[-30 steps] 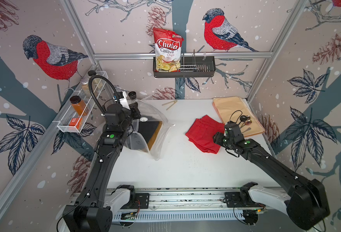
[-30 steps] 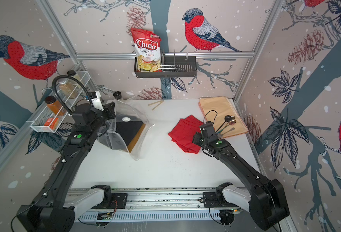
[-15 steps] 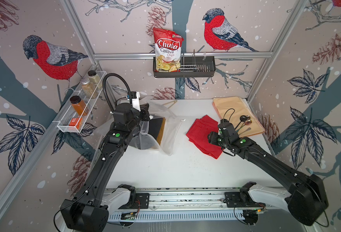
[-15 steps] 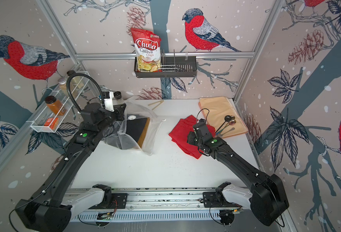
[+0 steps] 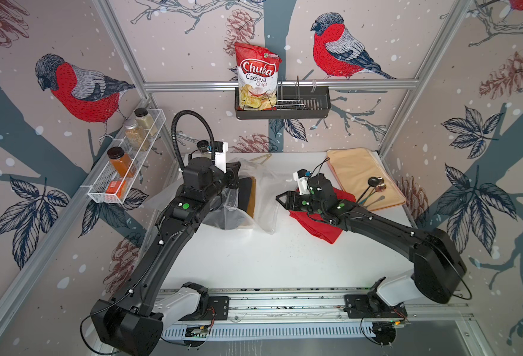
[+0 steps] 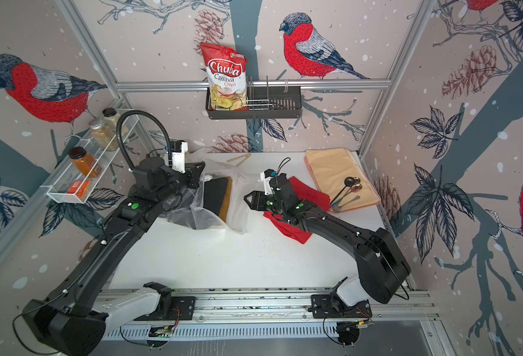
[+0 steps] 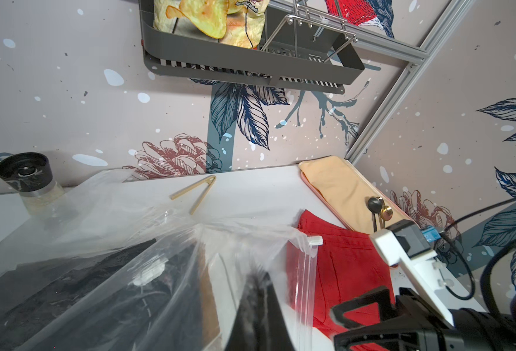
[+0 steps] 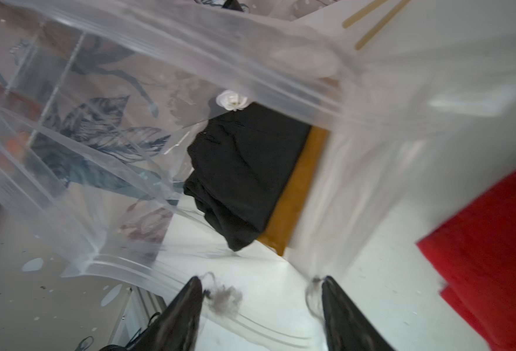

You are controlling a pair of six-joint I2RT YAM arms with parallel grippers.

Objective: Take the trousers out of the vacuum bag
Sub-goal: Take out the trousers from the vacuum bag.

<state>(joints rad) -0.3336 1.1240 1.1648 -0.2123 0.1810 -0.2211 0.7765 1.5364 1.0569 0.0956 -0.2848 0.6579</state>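
Vacuum bag (image 5: 266, 197): clear, colourless plastic. Valve disc (image 8: 231, 100): white. Zip slider (image 7: 315, 240): white.

Inside the bag: black trousers (image 8: 244, 170), plain; mustard-brown trousers (image 8: 299, 188), plain.

On the table, right of the bag: red trousers (image 5: 323, 231), bright and unpatterned.

Table (image 5: 254, 262): white.

Mat (image 5: 358, 172), far right: pale peach, plain.

Chips bag (image 5: 257, 77), far wall: red and white, yellow chips pictured. Its rack (image 5: 315, 111): dark grey.

Walls (image 5: 192, 37): pinkish-beige, printed with red-breasted grey birds, dark blue leaves, brown pine cones and white flecks.
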